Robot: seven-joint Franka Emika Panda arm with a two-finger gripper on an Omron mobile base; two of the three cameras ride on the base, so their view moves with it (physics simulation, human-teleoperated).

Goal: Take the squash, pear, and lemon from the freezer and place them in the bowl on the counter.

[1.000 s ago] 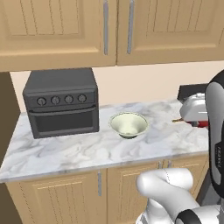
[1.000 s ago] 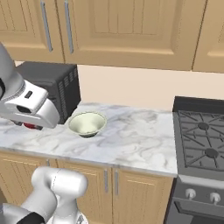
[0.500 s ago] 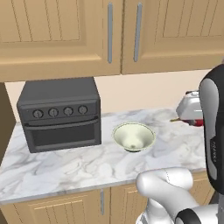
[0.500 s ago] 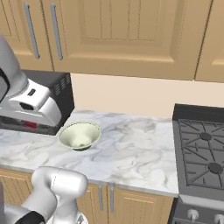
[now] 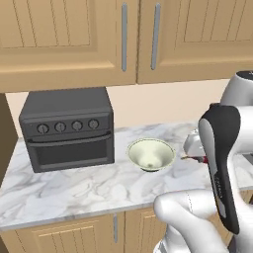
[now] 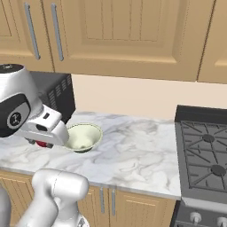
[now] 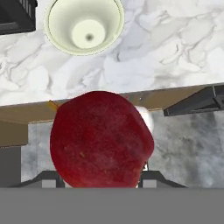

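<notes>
Landmark: the bowl (image 7: 84,26) on the counter (image 7: 175,48) — every place below is given from it.
Gripper (image 7: 101,177): nearest the hand camera, closed on a red rounded fruit (image 7: 100,140); the finger tips are hidden behind it, so the contact itself cannot be seen.
Held fruit: dark red, a short orange stem at one side; by colour judged the pear, not the lemon or squash. In the right base view a red patch (image 6: 41,144) shows under the hand, just beside the bowl on its toaster-oven side.
Why held so: carried above counter height and short of the rim — the fruit hangs over the counter's front edge, presumably to clear the rim before release.
Bowl: upright, nothing in it, pale cream-green; no fruit delivered yet.
Toaster oven (image 5: 66,131): beside the bowl, apart from it, door shut.
Stove (image 6: 205,153): well apart from the bowl, on the other side.
Next, as a judgement: bring the fruit over the bowl's middle, lower, let go.
</notes>
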